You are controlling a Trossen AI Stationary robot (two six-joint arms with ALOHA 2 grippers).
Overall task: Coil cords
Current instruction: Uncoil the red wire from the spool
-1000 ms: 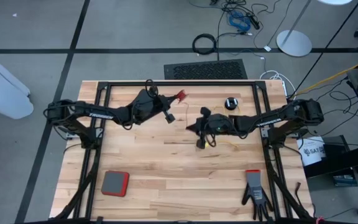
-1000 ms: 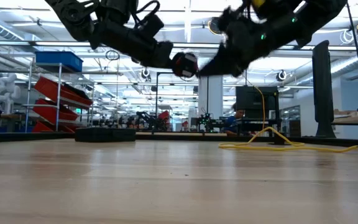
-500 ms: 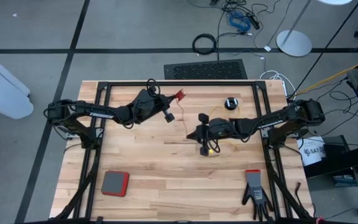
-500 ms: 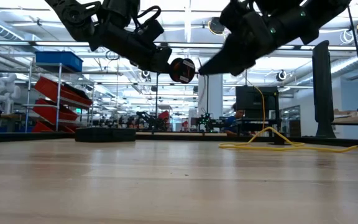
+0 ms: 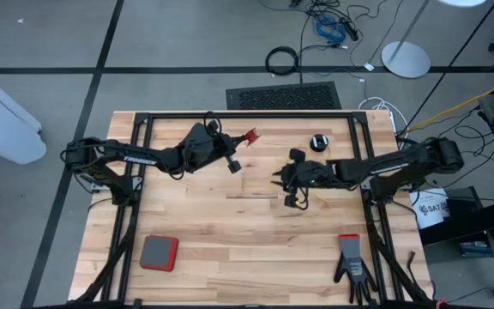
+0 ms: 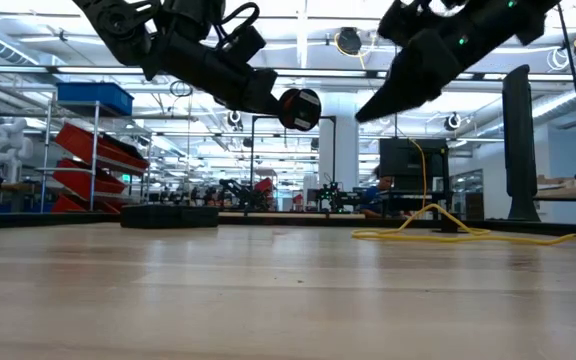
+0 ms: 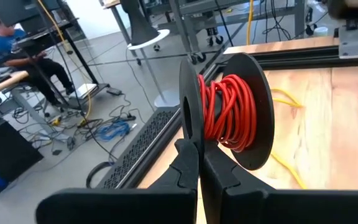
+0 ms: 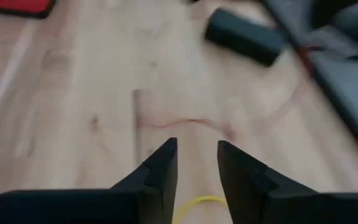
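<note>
My left gripper (image 5: 227, 161) is shut on a small black reel (image 7: 229, 109) wound with reddish-orange cord (image 7: 230, 112), above the table's far middle. In the low view the reel (image 6: 299, 108) hangs well clear of the wood. My right gripper (image 8: 196, 167) stands open a little to the reel's right, slanting down with nothing between its fingers. Below it lie a loop of the yellow cord (image 8: 197, 201) and a thin reddish strand (image 8: 179, 122). A second black reel with a pale centre (image 5: 319, 142) lies flat on the table at the far right. My left gripper pinches the rim of the reel's near flange (image 7: 189, 134) between its two shut fingers. The fingers come nearly level from the table's left side. The reel is lifted clear of the table, its flanges upright and its axle level.
A red and grey pad (image 5: 158, 253) lies near the front left and a black glove (image 5: 352, 264) near the front right. Black frame rails (image 5: 247, 114) run along the far edge and down both sides.
My right gripper has drawn back from beside the held reel toward the table's right edge and turned a little. My left gripper and its reel have kept their place.
</note>
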